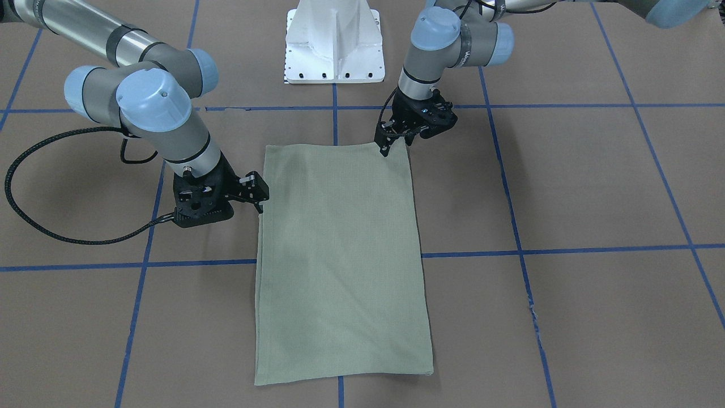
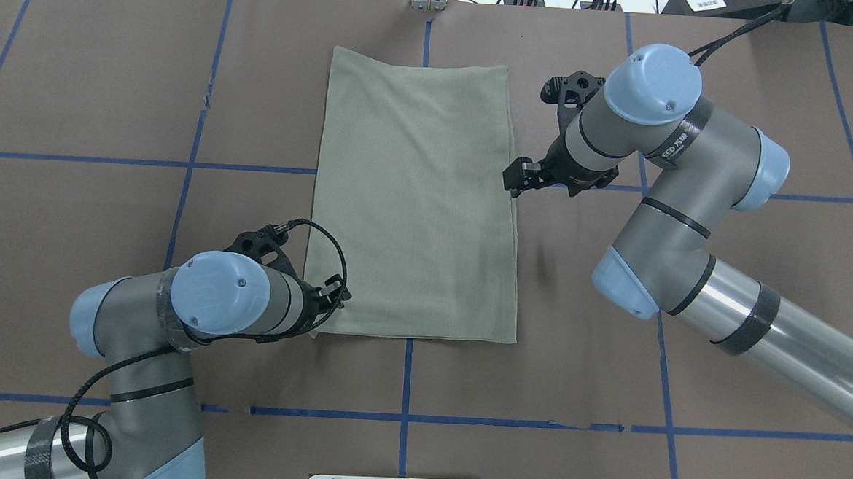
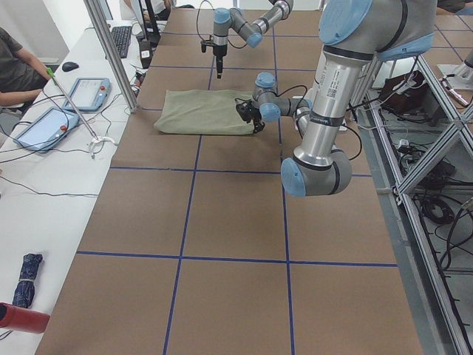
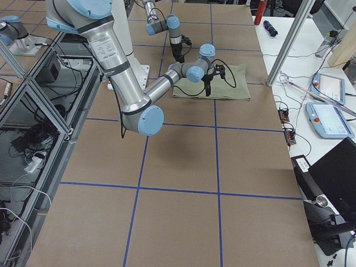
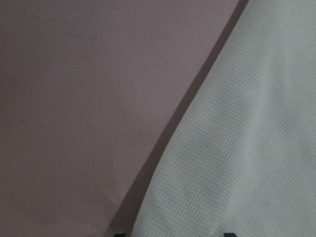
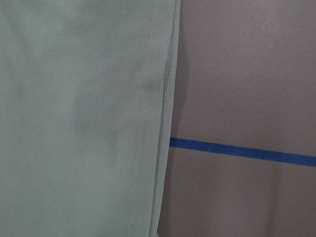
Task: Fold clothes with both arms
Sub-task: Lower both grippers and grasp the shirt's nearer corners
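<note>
The shirt lies flat in the middle of the table, already folded into a long, neat rectangle with no sleeves showing. What seems left is a crosswise fold to shorten it. The left gripper sits at the corner nearest the robot, fingers apart and holding nothing. The right gripper rests beside the right long edge; I cannot tell its opening.

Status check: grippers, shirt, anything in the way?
Left gripper at robot-side corner of shirt, fingers apart. Right gripper beside its long edge, state unclear. Shirt folded into a flat rectangle. No obstacle visible near it.
</note>
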Robot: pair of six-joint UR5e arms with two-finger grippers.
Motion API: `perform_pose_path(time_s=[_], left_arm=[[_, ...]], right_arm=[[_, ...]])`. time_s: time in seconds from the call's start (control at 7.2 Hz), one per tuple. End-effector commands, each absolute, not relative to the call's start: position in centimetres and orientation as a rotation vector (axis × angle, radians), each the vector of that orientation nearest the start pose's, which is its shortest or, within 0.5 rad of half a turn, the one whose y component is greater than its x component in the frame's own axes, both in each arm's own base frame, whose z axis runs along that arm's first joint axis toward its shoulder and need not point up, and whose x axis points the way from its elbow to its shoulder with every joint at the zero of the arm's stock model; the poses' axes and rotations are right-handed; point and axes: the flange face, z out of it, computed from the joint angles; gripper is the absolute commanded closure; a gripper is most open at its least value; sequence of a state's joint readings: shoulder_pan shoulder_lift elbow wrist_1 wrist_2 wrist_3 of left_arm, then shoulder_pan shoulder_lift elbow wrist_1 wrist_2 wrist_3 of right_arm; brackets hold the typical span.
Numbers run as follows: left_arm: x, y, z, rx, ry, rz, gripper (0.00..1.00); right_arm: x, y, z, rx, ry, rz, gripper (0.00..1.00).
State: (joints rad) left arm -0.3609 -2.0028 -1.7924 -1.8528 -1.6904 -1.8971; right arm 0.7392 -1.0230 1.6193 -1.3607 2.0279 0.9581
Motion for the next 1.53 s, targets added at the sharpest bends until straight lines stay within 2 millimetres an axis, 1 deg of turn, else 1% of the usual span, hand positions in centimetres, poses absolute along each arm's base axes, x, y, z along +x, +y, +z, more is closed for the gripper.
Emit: perform_pose_path(time_s=[0.0, 0.28, 0.42, 0.56, 0.69, 0.83, 0.97, 1.25, 1.39], left_arm=[[54.5, -33.8, 28.9, -0.095, 0.948, -0.585, 0.42], [54.0, -33.9, 28.7, -0.095, 0.953, -0.586, 0.48], [53.8, -33.8, 28.5, -0.095, 0.956, -0.585, 0.55], [53.8, -33.8, 28.5, -0.095, 0.956, -0.583, 0.71], [53.6, -33.7, 28.4, -0.093, 0.955, -0.584, 0.90], [53.3, -33.5, 28.0, -0.089, 0.954, -0.579, 1.00], [53.1, -33.2, 27.6, -0.089, 0.962, -0.574, 1.00], [52.0, -32.5, 25.4, -0.099, 1.009, -0.557, 1.00], [51.9, -32.4, 24.7, -0.099, 1.021, -0.553, 1.00]], right_arm=[[-44.3, -52.3, 29.4, 0.158, -0.887, -0.067, 0.00], [-44.3, -52.4, 29.5, 0.157, -0.886, -0.067, 0.00], [-44.3, -52.4, 29.5, 0.157, -0.886, -0.067, 0.00], [-44.3, -52.4, 29.7, 0.155, -0.884, -0.066, 0.00], [-44.3, -52.3, 29.6, 0.156, -0.885, -0.066, 0.00], [-44.2, -52.4, 29.6, 0.153, -0.887, -0.067, 0.00], [-44.1, -52.2, 29.5, 0.151, -0.890, -0.067, 0.00], [-44.4, -51.1, 28.7, 0.036, -0.949, -0.007, 0.00], [-45.1, -48.6, 27.8, -0.022, -0.972, 0.068, 0.00]])
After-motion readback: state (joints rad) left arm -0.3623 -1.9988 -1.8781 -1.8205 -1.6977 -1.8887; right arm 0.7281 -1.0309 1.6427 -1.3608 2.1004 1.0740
